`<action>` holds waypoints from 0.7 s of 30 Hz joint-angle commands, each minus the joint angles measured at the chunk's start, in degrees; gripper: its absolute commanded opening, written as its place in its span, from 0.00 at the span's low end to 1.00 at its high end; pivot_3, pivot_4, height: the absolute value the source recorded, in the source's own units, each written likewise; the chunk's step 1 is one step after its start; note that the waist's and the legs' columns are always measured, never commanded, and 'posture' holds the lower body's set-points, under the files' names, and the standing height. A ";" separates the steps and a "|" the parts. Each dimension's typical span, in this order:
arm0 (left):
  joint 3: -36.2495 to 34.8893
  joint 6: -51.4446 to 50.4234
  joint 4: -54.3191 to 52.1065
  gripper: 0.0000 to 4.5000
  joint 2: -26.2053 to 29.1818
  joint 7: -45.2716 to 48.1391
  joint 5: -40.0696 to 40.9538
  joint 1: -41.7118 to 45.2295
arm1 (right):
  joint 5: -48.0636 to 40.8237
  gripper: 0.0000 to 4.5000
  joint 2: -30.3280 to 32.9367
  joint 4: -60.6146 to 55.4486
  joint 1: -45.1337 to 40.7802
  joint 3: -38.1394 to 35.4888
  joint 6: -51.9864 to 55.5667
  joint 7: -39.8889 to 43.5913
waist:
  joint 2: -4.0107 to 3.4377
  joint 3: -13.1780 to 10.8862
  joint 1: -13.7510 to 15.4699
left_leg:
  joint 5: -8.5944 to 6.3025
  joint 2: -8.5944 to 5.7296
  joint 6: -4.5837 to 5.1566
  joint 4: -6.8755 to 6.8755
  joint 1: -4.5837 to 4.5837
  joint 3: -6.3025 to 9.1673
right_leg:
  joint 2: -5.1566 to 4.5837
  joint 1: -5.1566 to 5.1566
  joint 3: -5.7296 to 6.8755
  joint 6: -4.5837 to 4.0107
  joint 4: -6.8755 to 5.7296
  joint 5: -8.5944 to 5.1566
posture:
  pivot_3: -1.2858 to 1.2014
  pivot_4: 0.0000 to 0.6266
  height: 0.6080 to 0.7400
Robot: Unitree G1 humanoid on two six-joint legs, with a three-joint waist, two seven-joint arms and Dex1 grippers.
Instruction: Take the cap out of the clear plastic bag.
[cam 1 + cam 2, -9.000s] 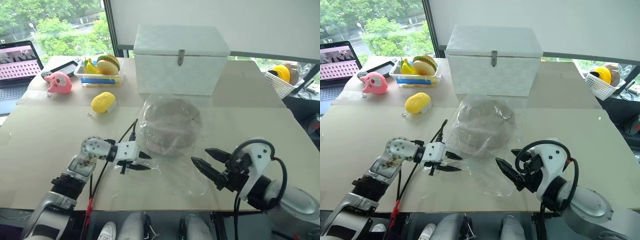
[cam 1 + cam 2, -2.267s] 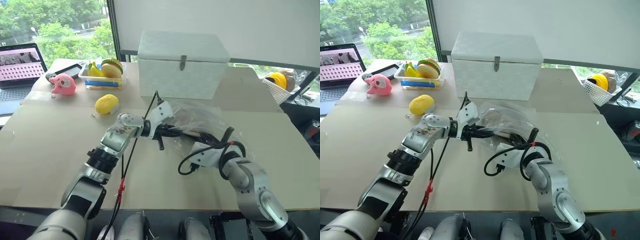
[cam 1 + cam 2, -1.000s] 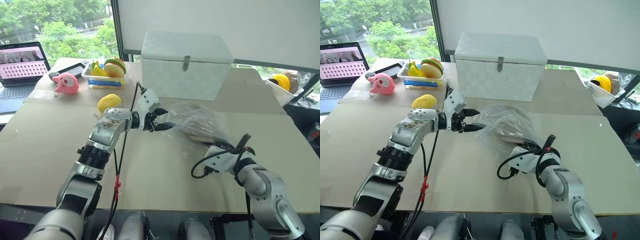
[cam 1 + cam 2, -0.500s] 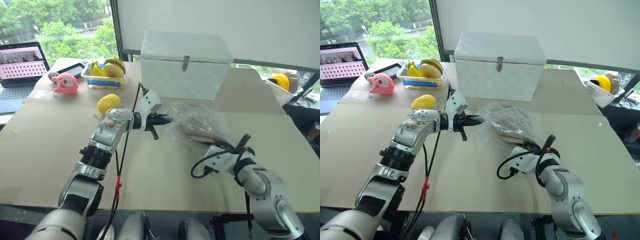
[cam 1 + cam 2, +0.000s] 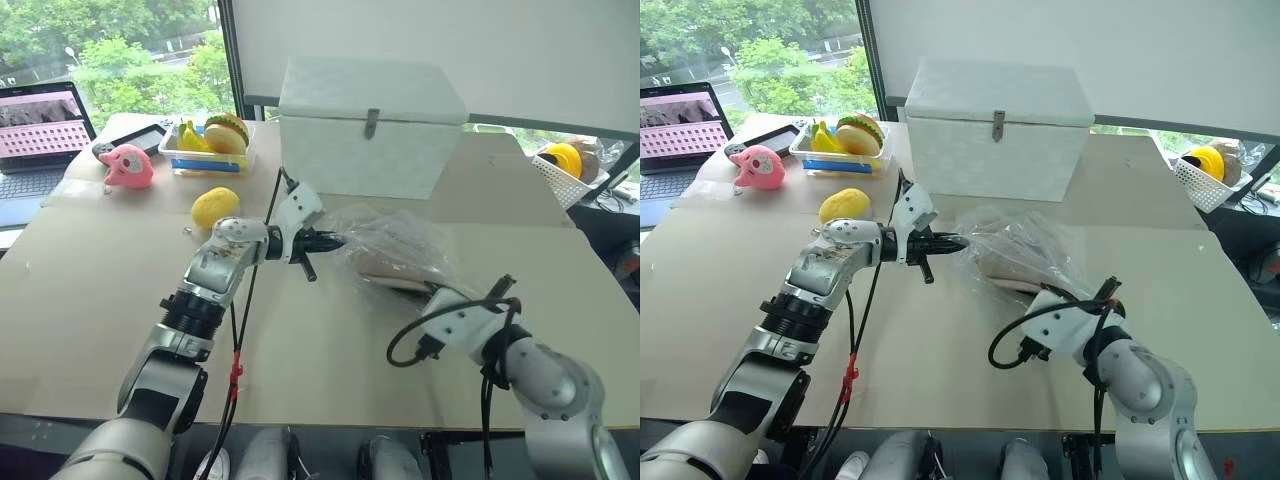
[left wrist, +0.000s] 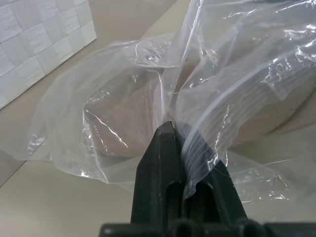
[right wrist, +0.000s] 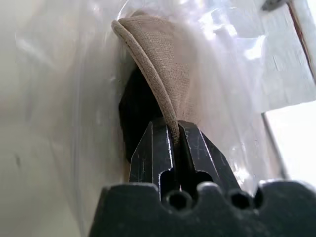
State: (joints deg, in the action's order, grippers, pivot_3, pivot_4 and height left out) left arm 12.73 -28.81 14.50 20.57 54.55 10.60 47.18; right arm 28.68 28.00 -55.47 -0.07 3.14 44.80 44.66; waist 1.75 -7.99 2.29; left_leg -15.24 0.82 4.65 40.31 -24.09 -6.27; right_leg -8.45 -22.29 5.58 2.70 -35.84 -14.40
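The clear plastic bag lies crumpled on the table in front of the white box, partly lifted. The beige cap is inside it, its edge standing up in the right wrist view as the cap. My left gripper is shut on the bag's left edge; the left wrist view has the gripper pinching a fold of film. My right gripper reaches into the bag from the near right and is shut on the cap's rim.
A white box stands right behind the bag. A yellow lemon toy, a pink toy and a tray of toy food sit at the far left, beside a laptop. A white basket is at the far right.
My left gripper has risen, moved forward and shut on the bag's edge. My right arm has reached into the bag, rolling, with the cap's rim now pinched.
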 commanded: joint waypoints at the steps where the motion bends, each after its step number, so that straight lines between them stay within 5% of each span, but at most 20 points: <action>1: 0.45 0.95 0.17 0.01 -0.96 -0.41 -0.57 0.54 | -6.68 0.00 -5.93 -3.79 -9.07 -1.97 16.37 2.01 | -0.11 -0.07 -0.16 | 0.02 0.00 -0.01 0.00 -0.11 0.00 | 0.01 -0.09 0.00 -0.02 -0.02 0.01 | 0.52 0.24 0.87; 12: 0.10 2.20 2.29 0.01 -1.93 -0.70 -1.96 1.42 | -18.93 0.00 -15.62 -4.53 -29.35 -4.42 44.88 11.03 | -0.28 -0.18 -1.65 | 0.12 -0.13 -0.12 -0.07 -0.61 -0.19 | 0.12 -0.75 0.03 -0.07 -0.34 -0.01 | 0.52 0.24 0.87; 17: -0.08 2.58 2.87 0.01 -2.04 -0.71 -2.38 1.74 | -29.95 0.00 -14.10 -4.53 -36.11 -18.96 47.70 16.82 | -0.37 -0.26 -1.51 | 0.13 -0.16 -0.14 -0.07 -0.67 -0.21 | 0.15 -0.79 0.07 -0.06 -0.36 -0.01 | 0.52 0.24 0.87; 21: -0.18 2.97 3.12 0.01 -1.97 -0.78 -2.86 1.77 | -47.25 0.00 -12.92 -4.53 -39.04 -35.31 47.70 18.63 | -0.38 -0.28 -1.55 | 0.13 -0.24 -0.13 -0.11 -0.71 -0.20 | 0.12 -0.77 0.08 -0.02 -0.32 0.00 | 0.52 0.24 0.87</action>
State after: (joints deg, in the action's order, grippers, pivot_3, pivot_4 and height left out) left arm 10.37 -25.71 17.01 19.52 53.54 8.63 49.13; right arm -6.57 16.02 -55.79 -35.04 -24.44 92.13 59.82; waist 1.38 -8.27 0.74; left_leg -15.11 0.58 4.51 40.17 -24.81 -6.47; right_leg -8.32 -23.06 5.65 2.68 -36.15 -14.40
